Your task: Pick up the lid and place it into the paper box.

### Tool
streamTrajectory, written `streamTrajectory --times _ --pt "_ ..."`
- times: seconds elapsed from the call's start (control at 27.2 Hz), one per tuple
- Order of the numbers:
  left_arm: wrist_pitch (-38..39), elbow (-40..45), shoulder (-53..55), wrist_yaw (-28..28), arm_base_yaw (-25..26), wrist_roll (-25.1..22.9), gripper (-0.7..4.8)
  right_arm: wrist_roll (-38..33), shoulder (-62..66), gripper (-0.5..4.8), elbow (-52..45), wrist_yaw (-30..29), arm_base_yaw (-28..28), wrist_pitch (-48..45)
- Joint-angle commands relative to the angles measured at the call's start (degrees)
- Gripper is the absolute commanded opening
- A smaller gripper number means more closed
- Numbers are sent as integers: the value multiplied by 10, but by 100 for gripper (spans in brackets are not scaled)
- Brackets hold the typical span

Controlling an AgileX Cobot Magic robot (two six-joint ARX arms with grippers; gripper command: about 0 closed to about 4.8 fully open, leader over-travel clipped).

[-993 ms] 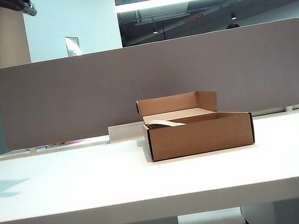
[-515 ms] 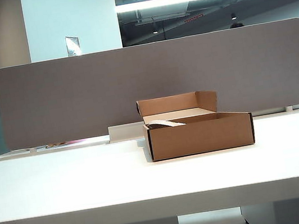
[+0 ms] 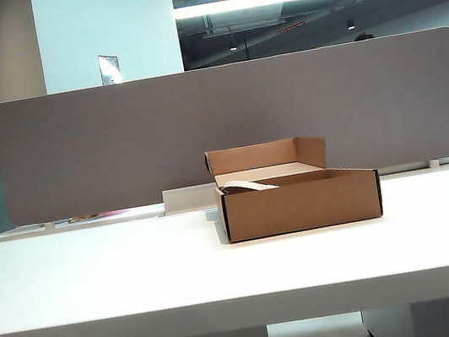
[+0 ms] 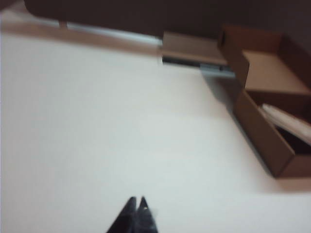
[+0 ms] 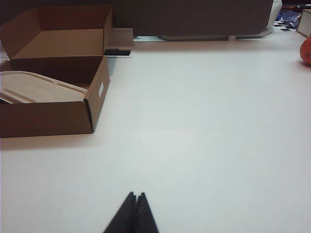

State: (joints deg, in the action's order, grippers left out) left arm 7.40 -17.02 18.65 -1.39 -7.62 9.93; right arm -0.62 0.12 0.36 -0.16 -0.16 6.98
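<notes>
The brown paper box (image 3: pixel 302 201) stands on the white table (image 3: pixel 139 276), its rear flap upright. The pale beige lid (image 3: pixel 248 185) lies tilted inside the box, one edge leaning on the left wall; it also shows as the lid (image 5: pixel 39 88) in the paper box (image 5: pixel 48 116) and as the lid (image 4: pixel 289 121) in the paper box (image 4: pixel 265 133). My left gripper (image 4: pixel 137 199) is shut and empty above bare table, well apart from the box. My right gripper (image 5: pixel 136 194) is shut and empty, also away from the box. Neither arm shows in the exterior view.
A grey partition panel (image 3: pixel 226 125) runs along the table's far edge. A low pale block (image 3: pixel 188 198) sits behind the box. An orange-red object (image 5: pixel 306 48) lies at the table's far side in the right wrist view.
The left arm, seen at the exterior view's top left corner a second ago, has withdrawn out of that view, and its shadow on the table is gone. Box and lid have not moved.
</notes>
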Motion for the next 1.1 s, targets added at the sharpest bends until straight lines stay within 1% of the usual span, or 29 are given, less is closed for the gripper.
streamTrajectory --times 0.04,0.22,0.33,0.4,0.52,0.92,1.1 --pt "-24 40 -43 4 11 0 -6 0 0 -8 -3 2 0 -6" --pt "-39 116 -121 32 42 1 -6 0 0 -8 -3 2 0 -6" --pt "-37 127 -144 39 59 2 -6 0 0 -8 -3 2 0 -6" --pt "-37 131 -153 53 59 0 -6 0 0 -8 -3 2 0 -6" --pt "-37 142 -185 52 60 0 -6 0 0 -8 -3 2 0 -6" --pt "-37 166 -184 50 60 -5 -6 0 0 -8 -3 2 0 -6" --pt "-37 166 -184 52 59 -20 -6 0 0 -8 -3 2 0 -6"
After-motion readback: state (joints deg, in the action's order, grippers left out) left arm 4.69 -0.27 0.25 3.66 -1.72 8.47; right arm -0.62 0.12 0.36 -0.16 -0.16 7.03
